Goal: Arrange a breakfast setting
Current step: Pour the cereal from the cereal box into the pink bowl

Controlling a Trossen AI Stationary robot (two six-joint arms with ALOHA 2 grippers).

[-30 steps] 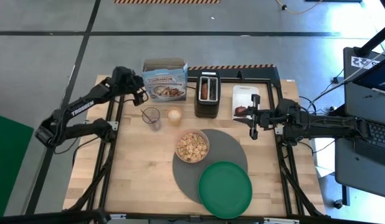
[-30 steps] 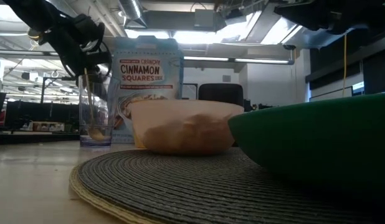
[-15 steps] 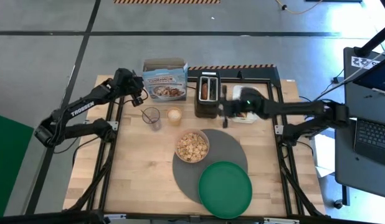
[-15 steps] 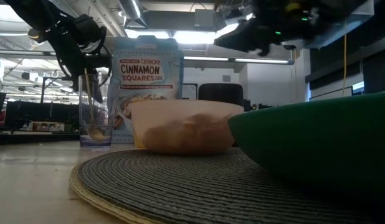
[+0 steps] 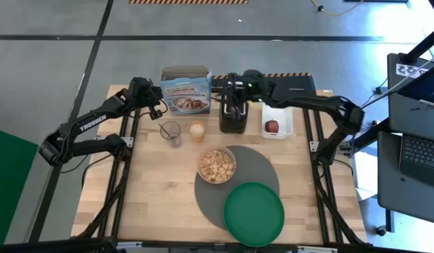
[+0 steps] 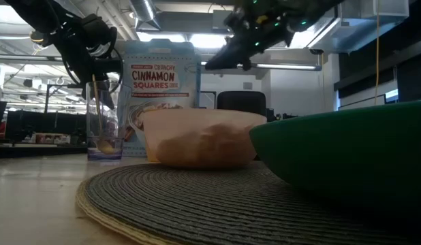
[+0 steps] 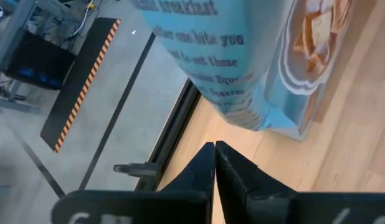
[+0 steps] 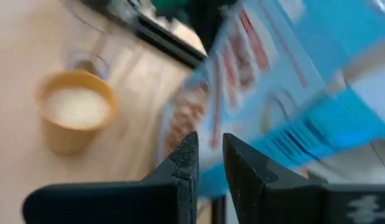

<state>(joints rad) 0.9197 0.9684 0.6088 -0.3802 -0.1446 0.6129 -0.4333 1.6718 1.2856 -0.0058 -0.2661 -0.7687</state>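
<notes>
Apple (image 5: 272,126) in tray (image 5: 286,131) from above only, left hand (image 7: 215,163) clenched empty, right hand (image 8: 208,163) unclear.

The right hand (image 5: 233,90) hangs over the toaster (image 5: 233,112); the cereal box (image 5: 186,92) stands left of it, the apple (image 5: 272,126) right, the bowl (image 5: 216,165) and plate (image 5: 253,213) nearer the counter's front.

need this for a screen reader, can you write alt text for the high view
Top-down view of a wooden table: a bowl of cereal and an empty green plate sit on a round grey placemat. Behind them stand a glass, a small cup, a cereal box, a black toaster and a tray holding an apple. The right pincer hovers over the toaster; the left pincer is beside the box.
</notes>
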